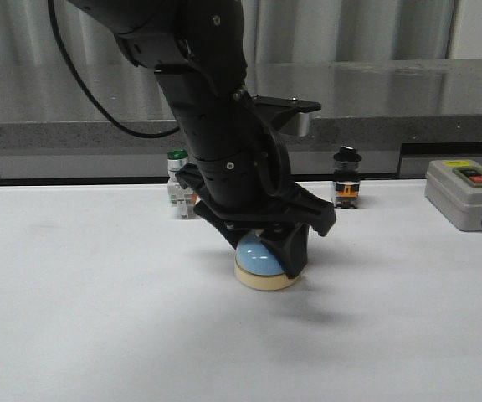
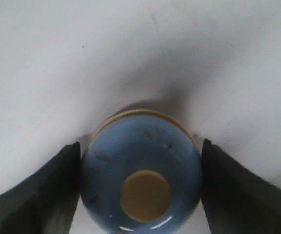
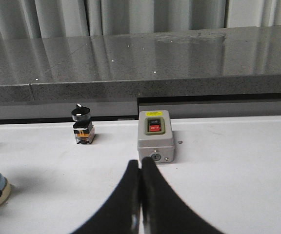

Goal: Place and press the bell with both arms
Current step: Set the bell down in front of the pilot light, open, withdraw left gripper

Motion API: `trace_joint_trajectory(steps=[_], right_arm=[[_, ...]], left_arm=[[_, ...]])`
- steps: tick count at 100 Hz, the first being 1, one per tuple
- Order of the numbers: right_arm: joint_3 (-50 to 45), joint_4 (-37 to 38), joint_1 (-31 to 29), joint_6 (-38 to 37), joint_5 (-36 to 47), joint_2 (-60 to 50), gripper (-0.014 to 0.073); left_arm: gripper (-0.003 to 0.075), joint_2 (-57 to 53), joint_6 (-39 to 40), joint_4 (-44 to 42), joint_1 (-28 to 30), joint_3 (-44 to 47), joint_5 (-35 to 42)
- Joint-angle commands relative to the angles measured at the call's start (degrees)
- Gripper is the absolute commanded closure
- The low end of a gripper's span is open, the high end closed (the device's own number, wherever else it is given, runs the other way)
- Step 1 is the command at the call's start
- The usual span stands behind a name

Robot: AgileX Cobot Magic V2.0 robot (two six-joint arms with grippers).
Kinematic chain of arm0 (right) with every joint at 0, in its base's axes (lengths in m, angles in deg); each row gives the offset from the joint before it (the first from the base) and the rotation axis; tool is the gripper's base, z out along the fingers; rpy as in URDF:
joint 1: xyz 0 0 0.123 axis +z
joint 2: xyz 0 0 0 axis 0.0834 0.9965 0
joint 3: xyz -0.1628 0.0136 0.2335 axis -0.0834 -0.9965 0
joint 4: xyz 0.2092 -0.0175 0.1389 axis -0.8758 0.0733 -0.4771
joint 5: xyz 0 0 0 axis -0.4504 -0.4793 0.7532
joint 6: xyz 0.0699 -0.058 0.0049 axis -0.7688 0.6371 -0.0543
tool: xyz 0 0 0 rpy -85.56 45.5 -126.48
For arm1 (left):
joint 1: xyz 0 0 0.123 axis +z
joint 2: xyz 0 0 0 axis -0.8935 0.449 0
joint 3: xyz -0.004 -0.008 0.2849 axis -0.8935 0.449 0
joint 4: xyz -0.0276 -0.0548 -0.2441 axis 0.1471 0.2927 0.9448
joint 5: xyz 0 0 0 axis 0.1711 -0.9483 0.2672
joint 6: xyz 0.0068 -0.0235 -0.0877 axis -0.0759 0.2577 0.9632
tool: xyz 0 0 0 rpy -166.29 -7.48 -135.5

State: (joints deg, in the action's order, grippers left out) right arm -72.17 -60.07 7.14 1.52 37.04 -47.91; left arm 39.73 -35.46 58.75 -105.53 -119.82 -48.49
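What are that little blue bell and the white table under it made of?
The bell: its blue dome looks like glossy painted metal, judging by the highlights and small scuffs, though it could be plastic. Its cream button and base look like matte plastic. The table appears to be a smooth, matte white laminate.
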Motion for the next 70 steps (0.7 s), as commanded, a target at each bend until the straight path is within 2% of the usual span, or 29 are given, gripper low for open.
trace_joint_trajectory(steps=[1,11,24,33,70], right_arm=[[0.78,-0.02,-0.25,0.08,5.05,-0.92,0.0654],[0.78,-0.02,-0.25,0.08,5.05,-0.92,0.0654],[0.78,-0.02,-0.25,0.08,5.05,-0.92,0.0654],[0.78,-0.02,-0.25,0.08,5.05,-0.92,0.0654],[0.78,-0.02,-0.25,0.08,5.05,-0.92,0.0654]], left_arm=[[0.0520,-2.83,-0.07,0.23,-0.51,-1.70,1.61],[0.0436,-2.63,-0.07,0.23,-0.51,-1.70,1.61],[0.0284,-2.63,-0.07,0.23,-0.51,-1.84,1.04],[0.0221,-2.63,-0.07,0.23,-0.51,-1.84,0.23],[0.0182,-7.06,-0.07,0.23,-0.51,-1.84,-0.27]])
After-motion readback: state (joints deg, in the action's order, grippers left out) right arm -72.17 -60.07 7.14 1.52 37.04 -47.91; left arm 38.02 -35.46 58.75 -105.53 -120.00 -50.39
